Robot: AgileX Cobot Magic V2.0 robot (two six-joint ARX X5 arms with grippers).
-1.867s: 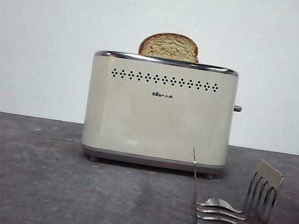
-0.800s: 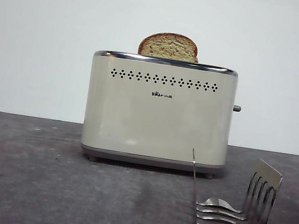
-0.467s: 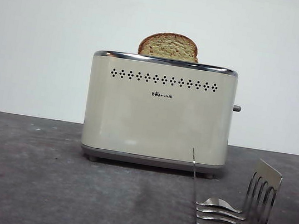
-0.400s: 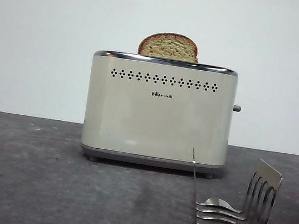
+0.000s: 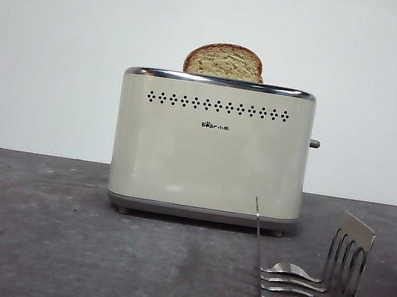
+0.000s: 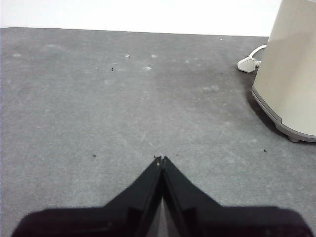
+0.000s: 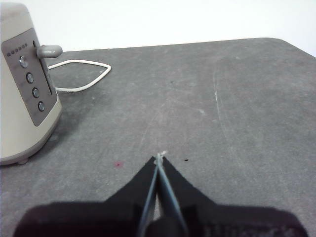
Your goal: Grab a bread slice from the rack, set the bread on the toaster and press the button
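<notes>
Toaster: we see the cream toaster (image 5: 211,147) standing upright on the dark grey table (image 5: 35,243), its broad side with the row of black dots and small logo facing the front camera.
Slice of bread: we find the slice of bread (image 5: 224,61) standing in the toaster's top, its rounded crust and speckled crumb rising above the chrome rim.
Button: the button (image 5: 314,143), a short grey stub lever, juts from the toaster's narrow side high up; in the right wrist view we see it (image 7: 48,50) at the head of a grey panel with four round knobs below it.
Rack: the rack (image 5: 309,292) sits on the table in front of the toaster and off toward the button side, apart from it, with no bread between its wire dividers.
Left gripper: we see the left gripper (image 6: 160,159) low over bare table, jaws pressed together tip to tip and holding nothing; a corner of the toaster (image 6: 291,74) and a white plug (image 6: 247,64) lie well off.
Right gripper: the right gripper (image 7: 159,157) likewise hangs over bare table with its jaws closed and empty, well apart from the toaster (image 7: 22,89); a white cord (image 7: 81,74) loops behind it.
</notes>
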